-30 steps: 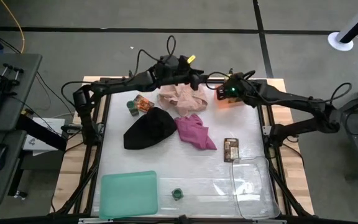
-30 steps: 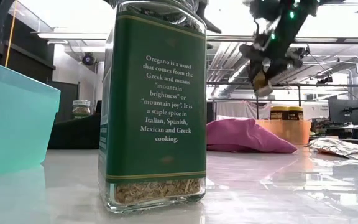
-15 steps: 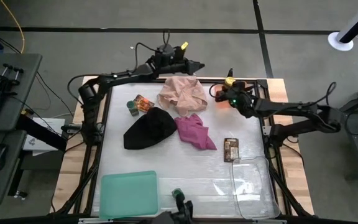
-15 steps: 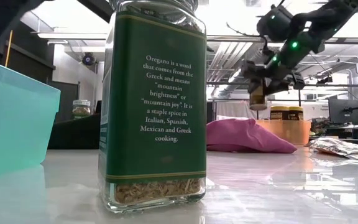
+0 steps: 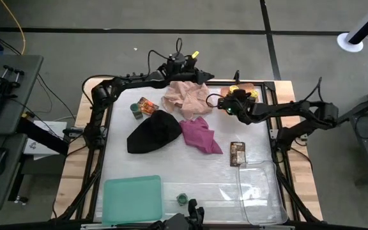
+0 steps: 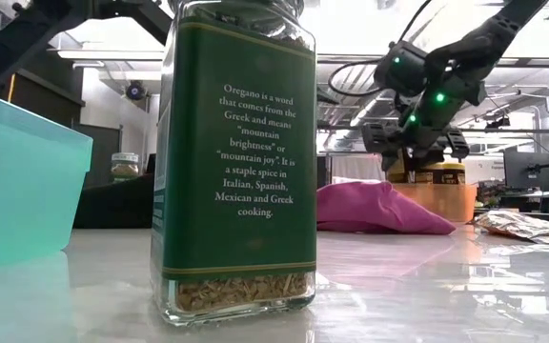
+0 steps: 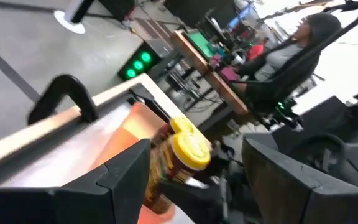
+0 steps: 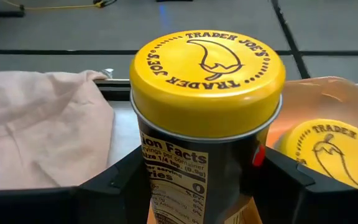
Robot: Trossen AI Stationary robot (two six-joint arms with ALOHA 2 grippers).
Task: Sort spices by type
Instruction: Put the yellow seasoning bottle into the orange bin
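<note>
My right gripper (image 5: 230,104) is shut on a yellow-lidded jar (image 8: 207,81) at the orange tray (image 5: 246,99) by the far right edge. Another yellow-lidded jar (image 8: 328,152) stands in that tray. My left gripper (image 5: 199,75) is open and empty above the far edge, over the pink cloth (image 5: 187,96). It faces the tray and the held jar (image 7: 188,152). A green-lidded jar (image 5: 136,110) and an orange packet (image 5: 149,105) lie at the far left. A brown packet (image 5: 237,153) lies at the right. A second green-lidded jar (image 6: 236,162) stands near the front edge. My right gripper pinches the jar's body just below the yellow lid (image 8: 166,168) between its two fingers (image 8: 114,183), one on each side. The fingers slant down toward the table's far edge. The jar stands upright in the hold. Whether its base rests on the tray, I cannot tell.
A black cloth (image 5: 153,131) and a magenta cloth (image 5: 200,134) lie mid-table. A green tray (image 5: 133,199) sits at the near left and a clear tray (image 5: 257,191) at the near right. Bare table lies between the cloths and these trays.
My right gripper has gone down toward the orange tray with the yellow-lidded jar. The jar was tilted a second ago and now stands upright, lower, beside the jars in the tray.
</note>
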